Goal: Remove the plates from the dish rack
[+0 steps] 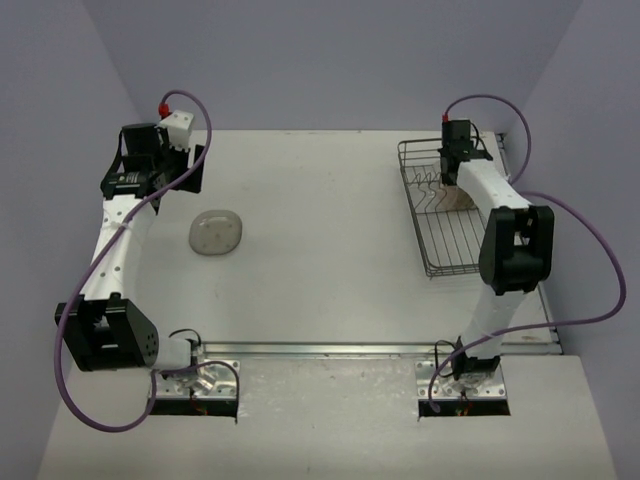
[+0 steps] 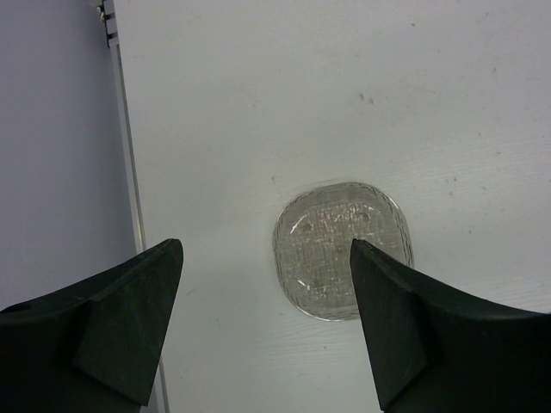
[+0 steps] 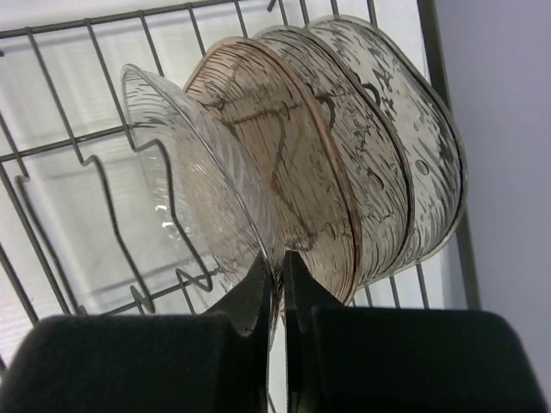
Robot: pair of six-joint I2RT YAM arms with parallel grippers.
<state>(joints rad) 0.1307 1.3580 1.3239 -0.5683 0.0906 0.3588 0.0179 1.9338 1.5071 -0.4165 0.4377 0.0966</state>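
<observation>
The dark wire dish rack [image 1: 438, 235] stands at the right of the table. Several translucent plates [image 3: 344, 163] stand on edge in it, also in the top view [image 1: 440, 190]. My right gripper [image 3: 281, 262] is shut on the rim of the nearest clear plate [image 3: 194, 172], its fingers pinching the edge. One clear plate [image 1: 217, 232] lies flat on the table at the left, seen too in the left wrist view [image 2: 342, 248]. My left gripper [image 2: 267, 258] is open and empty, raised above the table [image 2: 344, 103] beside that plate; in the top view it [image 1: 190, 170] is far left.
The rack's near half [image 1: 450, 250] holds no plates. The rack wires [image 3: 52, 172] surround the plates. The table's left edge [image 2: 129, 172] runs beside my left gripper, against the wall. A metal rail [image 1: 340, 348] runs along the near edge.
</observation>
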